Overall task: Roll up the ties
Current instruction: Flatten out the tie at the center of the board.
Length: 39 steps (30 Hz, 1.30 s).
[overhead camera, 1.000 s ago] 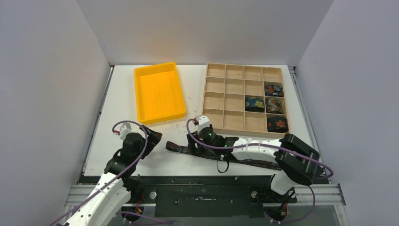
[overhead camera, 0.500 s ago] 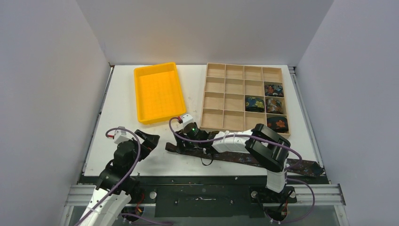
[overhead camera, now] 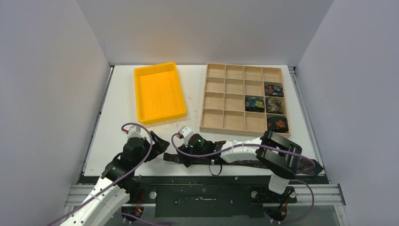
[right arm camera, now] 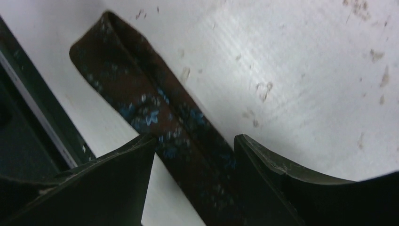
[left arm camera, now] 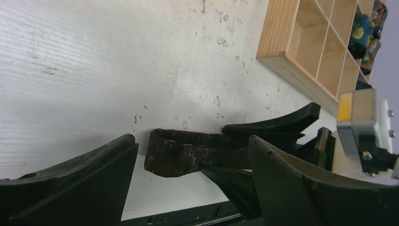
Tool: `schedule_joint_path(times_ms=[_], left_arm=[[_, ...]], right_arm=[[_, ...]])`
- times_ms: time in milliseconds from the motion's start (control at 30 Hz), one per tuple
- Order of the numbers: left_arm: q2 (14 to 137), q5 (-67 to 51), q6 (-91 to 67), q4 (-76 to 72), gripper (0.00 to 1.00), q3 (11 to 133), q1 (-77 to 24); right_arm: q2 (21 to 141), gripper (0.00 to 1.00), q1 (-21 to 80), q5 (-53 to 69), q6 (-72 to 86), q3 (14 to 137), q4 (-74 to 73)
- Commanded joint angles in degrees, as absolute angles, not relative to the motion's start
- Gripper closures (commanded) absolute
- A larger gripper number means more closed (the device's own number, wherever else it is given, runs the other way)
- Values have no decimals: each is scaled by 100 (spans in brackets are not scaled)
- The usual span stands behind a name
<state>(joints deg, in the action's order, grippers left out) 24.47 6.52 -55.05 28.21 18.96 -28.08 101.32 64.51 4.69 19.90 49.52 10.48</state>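
One dark tie (overhead camera: pixel 171 159) with small blue flowers lies flat along the table's near edge, mostly hidden under my right arm. Its narrow end (left arm camera: pixel 176 153) shows between my left gripper's (left arm camera: pixel 192 141) open fingers, a little ahead of them and untouched. My right gripper (right arm camera: pixel 193 140) is open and low over the tie (right arm camera: pixel 155 113), one finger on each side of the strip. In the top view the right gripper (overhead camera: pixel 184 157) is just right of the tie's end and the left gripper (overhead camera: pixel 162 143) just left of it. Several rolled ties (overhead camera: pixel 254 102) fill cells of the wooden tray (overhead camera: pixel 203 113).
An orange bin (overhead camera: pixel 160 92) stands at the back left, beside the wooden tray. The table's front edge and a black rail (overhead camera: pixel 202 181) run close under the tie. White walls close in both sides.
My right gripper has slid left along the tie and down toward the near edge, its jaws narrowing. My left gripper has moved right toward the tie's end.
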Motion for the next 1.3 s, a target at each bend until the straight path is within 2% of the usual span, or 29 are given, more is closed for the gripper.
schedule_joint_path(times_ms=[0,167,300,500,800,1267], left_arm=[[2707,536,-5336,2394,14,1912,-2989],[2575,504,-5501,2317,17,1777,-3032],[2309,728,-5558,2580,17,1731,-3059],[2015,914,-5905,2413,21,1327,-3059],[2119,1199,-5874,2595,22,1478,-3052],[1845,1233,-5902,2810,22,1503,-3059]], right_arm=[[9375,35,6464,633,2046,4517,731],[8367,32,6427,30,2151,4580,451],[8082,36,6614,-421,2211,4407,212],[8367,44,6892,-995,2425,4213,300],[9576,46,7308,-1625,2295,4991,126],[9496,45,7373,-1653,2358,4771,53]])
